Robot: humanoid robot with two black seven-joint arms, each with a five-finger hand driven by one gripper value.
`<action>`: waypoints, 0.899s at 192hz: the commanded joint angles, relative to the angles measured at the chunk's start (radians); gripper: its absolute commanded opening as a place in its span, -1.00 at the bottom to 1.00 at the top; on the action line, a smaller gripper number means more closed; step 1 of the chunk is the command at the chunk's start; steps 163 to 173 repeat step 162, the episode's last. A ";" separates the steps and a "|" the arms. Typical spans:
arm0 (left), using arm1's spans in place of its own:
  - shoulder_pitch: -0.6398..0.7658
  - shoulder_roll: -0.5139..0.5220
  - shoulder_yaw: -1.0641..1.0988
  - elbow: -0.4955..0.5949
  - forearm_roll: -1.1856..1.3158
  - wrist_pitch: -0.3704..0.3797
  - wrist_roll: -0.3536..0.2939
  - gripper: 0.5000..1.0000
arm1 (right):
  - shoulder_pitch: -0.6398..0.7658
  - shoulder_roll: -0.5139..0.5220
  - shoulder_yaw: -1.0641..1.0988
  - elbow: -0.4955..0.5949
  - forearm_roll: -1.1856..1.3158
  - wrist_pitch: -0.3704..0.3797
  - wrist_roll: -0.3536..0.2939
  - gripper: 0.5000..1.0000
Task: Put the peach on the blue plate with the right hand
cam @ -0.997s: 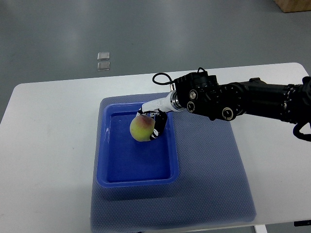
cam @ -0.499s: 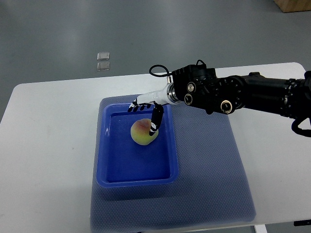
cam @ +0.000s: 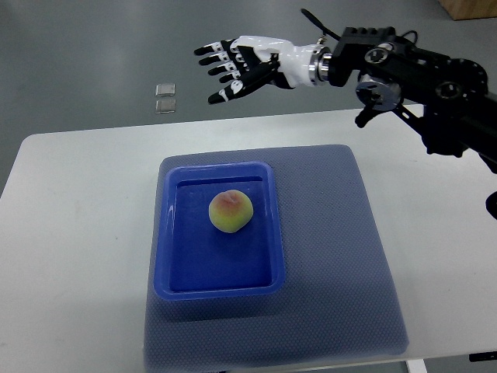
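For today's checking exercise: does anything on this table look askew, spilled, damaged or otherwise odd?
Nothing stands out. The peach sits whole inside the blue plate, which rests flat on the mat. No spill shows. The right hand is open, raised beyond the table's far edge, holding nothing.

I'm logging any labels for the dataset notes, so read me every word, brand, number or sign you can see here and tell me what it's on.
No readable text anywhere in this view.
The peach, blue plate, mat and table carry no print.
The right hand and its arm show no legible markings.
The two small clear squares on the floor are too small to tell.
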 commanded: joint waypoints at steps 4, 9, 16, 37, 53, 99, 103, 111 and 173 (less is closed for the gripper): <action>0.000 0.000 0.000 -0.014 -0.001 -0.001 0.000 1.00 | -0.184 -0.004 0.273 -0.010 0.116 -0.037 0.043 0.72; 0.000 0.000 0.000 -0.014 -0.001 -0.001 0.000 1.00 | -0.210 0.001 0.303 -0.013 0.124 -0.048 0.055 0.72; 0.000 0.000 0.000 -0.014 -0.001 -0.001 0.000 1.00 | -0.210 0.001 0.303 -0.013 0.124 -0.048 0.055 0.72; 0.000 0.000 0.002 -0.014 -0.001 -0.001 0.000 1.00 | -0.356 0.042 0.438 -0.028 0.154 -0.129 0.138 0.72; 0.000 0.000 0.002 -0.014 0.000 -0.001 0.000 1.00 | -0.408 0.076 0.486 -0.034 0.174 -0.144 0.177 0.73; 0.000 0.000 0.000 -0.016 0.000 0.001 0.000 1.00 | -0.460 0.148 0.550 -0.094 0.197 -0.146 0.221 0.73; 0.000 0.000 0.000 -0.016 0.000 -0.001 0.000 1.00 | -0.460 0.148 0.550 -0.095 0.197 -0.146 0.223 0.73; 0.000 0.000 0.000 -0.016 0.000 -0.001 0.000 1.00 | -0.460 0.150 0.550 -0.097 0.197 -0.146 0.223 0.73; 0.000 0.000 0.000 -0.016 0.000 -0.001 0.000 1.00 | -0.462 0.174 0.550 -0.106 0.197 -0.149 0.224 0.73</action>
